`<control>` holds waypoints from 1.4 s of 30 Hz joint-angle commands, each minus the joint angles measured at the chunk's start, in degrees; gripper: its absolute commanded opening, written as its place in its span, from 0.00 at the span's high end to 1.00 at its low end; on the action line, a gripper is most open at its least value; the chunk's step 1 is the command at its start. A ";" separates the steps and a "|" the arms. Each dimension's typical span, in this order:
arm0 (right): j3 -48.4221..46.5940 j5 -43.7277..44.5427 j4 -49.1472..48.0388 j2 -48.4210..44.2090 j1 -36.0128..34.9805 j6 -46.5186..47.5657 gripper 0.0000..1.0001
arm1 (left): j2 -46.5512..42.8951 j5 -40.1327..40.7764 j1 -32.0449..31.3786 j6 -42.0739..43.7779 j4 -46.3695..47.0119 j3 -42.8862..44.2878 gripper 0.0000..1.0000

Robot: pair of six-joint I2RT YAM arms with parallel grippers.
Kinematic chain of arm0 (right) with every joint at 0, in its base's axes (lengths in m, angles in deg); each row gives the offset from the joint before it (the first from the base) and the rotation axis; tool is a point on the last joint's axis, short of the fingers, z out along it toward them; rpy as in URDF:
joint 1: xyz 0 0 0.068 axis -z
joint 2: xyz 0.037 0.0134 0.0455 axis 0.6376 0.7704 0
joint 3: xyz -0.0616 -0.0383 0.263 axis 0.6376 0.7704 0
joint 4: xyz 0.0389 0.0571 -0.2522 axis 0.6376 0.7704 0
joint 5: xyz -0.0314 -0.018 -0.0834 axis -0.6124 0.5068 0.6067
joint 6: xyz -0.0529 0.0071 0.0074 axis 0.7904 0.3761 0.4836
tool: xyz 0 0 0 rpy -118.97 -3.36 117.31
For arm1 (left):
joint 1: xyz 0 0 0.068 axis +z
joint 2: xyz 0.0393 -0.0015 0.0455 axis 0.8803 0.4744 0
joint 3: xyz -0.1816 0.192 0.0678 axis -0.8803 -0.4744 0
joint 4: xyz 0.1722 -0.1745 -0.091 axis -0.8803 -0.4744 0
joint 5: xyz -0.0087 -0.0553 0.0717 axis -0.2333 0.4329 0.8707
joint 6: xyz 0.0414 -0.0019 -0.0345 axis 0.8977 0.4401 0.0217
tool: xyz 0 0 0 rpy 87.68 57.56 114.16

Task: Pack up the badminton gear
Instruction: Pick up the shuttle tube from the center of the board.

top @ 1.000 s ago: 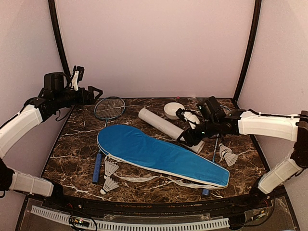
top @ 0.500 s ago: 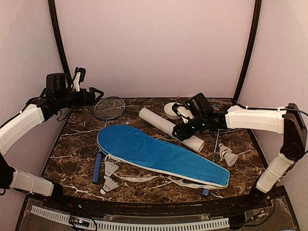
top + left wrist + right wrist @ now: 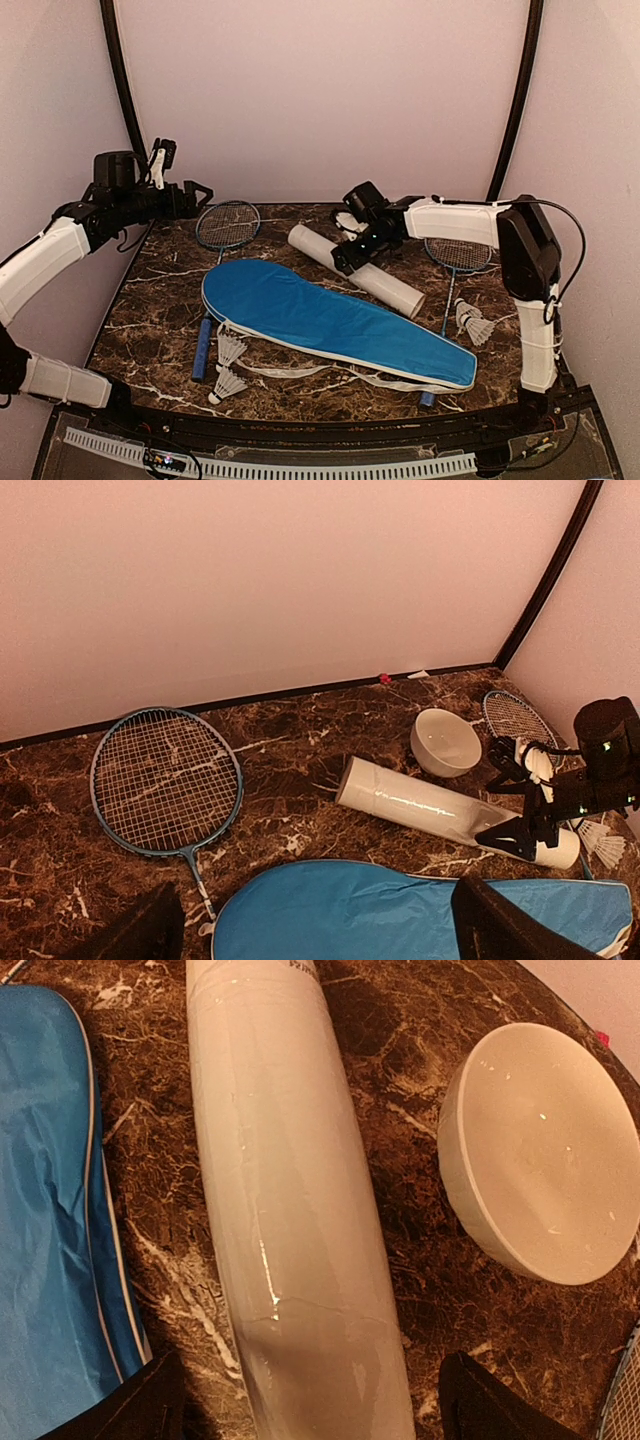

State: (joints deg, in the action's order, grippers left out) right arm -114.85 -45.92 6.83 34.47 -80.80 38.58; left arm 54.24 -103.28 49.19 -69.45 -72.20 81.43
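A long white tube (image 3: pixel 356 268) lies slantwise at mid table. My right gripper (image 3: pixel 350 256) hangs over its far half, open, one finger on each side; the right wrist view shows the tube (image 3: pixel 290 1210) between the spread fingertips (image 3: pixel 130 1405). The blue white-trimmed cover (image 3: pixel 330 320) lies shut in front. One racket (image 3: pixel 228 225) lies at the left, its handle (image 3: pixel 203 350) past the cover. The other racket (image 3: pixel 460 252) lies at the right. Two shuttlecocks (image 3: pixel 230 365) lie front left and two (image 3: pixel 473 321) at the right. My left gripper (image 3: pixel 200 193) is open and empty, raised at the back left.
A small white bowl (image 3: pixel 545 1150) stands just behind the tube, largely hidden by my right gripper in the top view. The cover's white strap (image 3: pixel 330 375) trails along the front. Pink walls and black corner posts (image 3: pixel 515 100) close in the table.
My right gripper has moved left and back along the tube, from its near right end to its far half. The left arm has hardly moved.
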 commanded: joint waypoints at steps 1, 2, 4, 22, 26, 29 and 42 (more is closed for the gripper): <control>-4.06 -2.29 4.32 3.94 1.01 2.69 0.13 | -2.49 0.29 0.34 1.09 -0.65 1.00 0.04; -4.55 -2.49 4.73 4.77 1.10 3.15 0.16 | -2.58 0.34 0.27 1.14 -0.61 1.00 0.04; -5.38 -2.82 5.57 6.20 1.20 4.10 0.19 | -2.67 0.36 0.31 1.09 -0.67 1.00 0.04; 0.11 -3.71 1.29 5.87 1.14 10.34 0.44 | -2.76 -0.09 0.23 0.92 -0.48 0.82 0.04; 2.90 -4.92 -0.99 1.62 1.11 10.77 0.46 | -2.68 -0.09 0.34 0.99 -0.43 0.84 0.04; 5.40 -5.42 -3.01 -2.88 1.18 10.95 0.48 | -2.76 -0.02 0.32 0.92 -0.47 0.82 0.04; 17.20 -9.32 -7.91 -22.12 0.76 8.53 0.49 | -2.77 0.32 0.27 1.02 -0.35 0.64 0.04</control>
State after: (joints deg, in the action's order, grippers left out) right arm -101.21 -51.91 3.53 17.01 -79.58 48.66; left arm 52.91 -103.02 49.21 -69.27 -72.22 81.48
